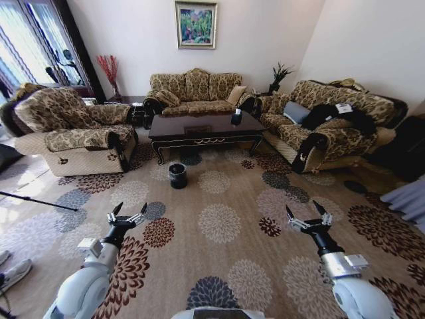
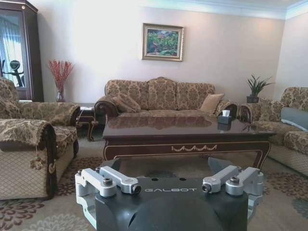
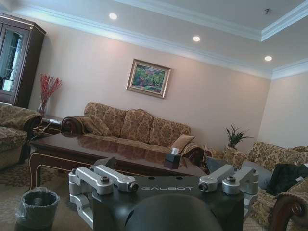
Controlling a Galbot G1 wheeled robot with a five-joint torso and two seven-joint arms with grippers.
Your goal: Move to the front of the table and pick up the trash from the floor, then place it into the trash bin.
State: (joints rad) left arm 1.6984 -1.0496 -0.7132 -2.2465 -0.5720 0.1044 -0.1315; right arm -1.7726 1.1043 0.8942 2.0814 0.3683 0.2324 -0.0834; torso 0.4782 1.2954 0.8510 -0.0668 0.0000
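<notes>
The dark glossy table (image 1: 206,129) stands ahead among the sofas, with gold scrollwork on its front edge (image 2: 187,148). The small black trash bin (image 1: 177,175) with its bag liner sits on the patterned floor (image 1: 219,222) just before the table's left front corner; the right wrist view has the trash bin (image 3: 36,207) beside the table (image 3: 96,149). I cannot make out any trash on the carpet. My left gripper (image 1: 128,214) and right gripper (image 1: 307,211) hover open and empty over the carpet, well short of the bin.
An armchair (image 1: 73,133) flanks the table on the left, a sofa (image 1: 196,90) stands behind it and another sofa (image 1: 325,129) on the right. A tissue box (image 1: 236,118) sits on the table. A thin black pole (image 1: 40,201) and shoes (image 1: 13,272) lie at far left.
</notes>
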